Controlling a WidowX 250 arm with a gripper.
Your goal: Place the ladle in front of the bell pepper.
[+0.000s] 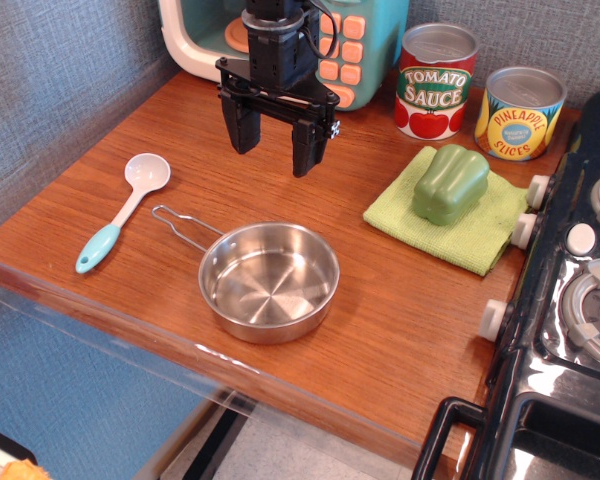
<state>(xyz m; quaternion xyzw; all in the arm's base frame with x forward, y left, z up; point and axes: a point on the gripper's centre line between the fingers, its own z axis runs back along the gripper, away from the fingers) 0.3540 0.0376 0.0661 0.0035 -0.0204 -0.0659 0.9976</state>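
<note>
Hovering released behind the pan (269, 280), the gripper (276, 140) is grasping nothing; the ladle (124, 210) is lying left of the pan, the pepper (449, 182) right; pickup and placement remain.

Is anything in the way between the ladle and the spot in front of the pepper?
Yes, the steel pan sits between the ladle and the bell pepper. The ladle probably must go over or around it.

Wooden countertop (380, 310), brown grain. On it: ladle (126, 208) at left, blue handle toward front edge; steel pan (268, 281) centre-front, wire handle pointing left; lime-green cloth (480, 232) at right; tomato sauce can (435, 80), pineapple slices can (519, 113) and toy microwave (205, 35) along back.
</note>
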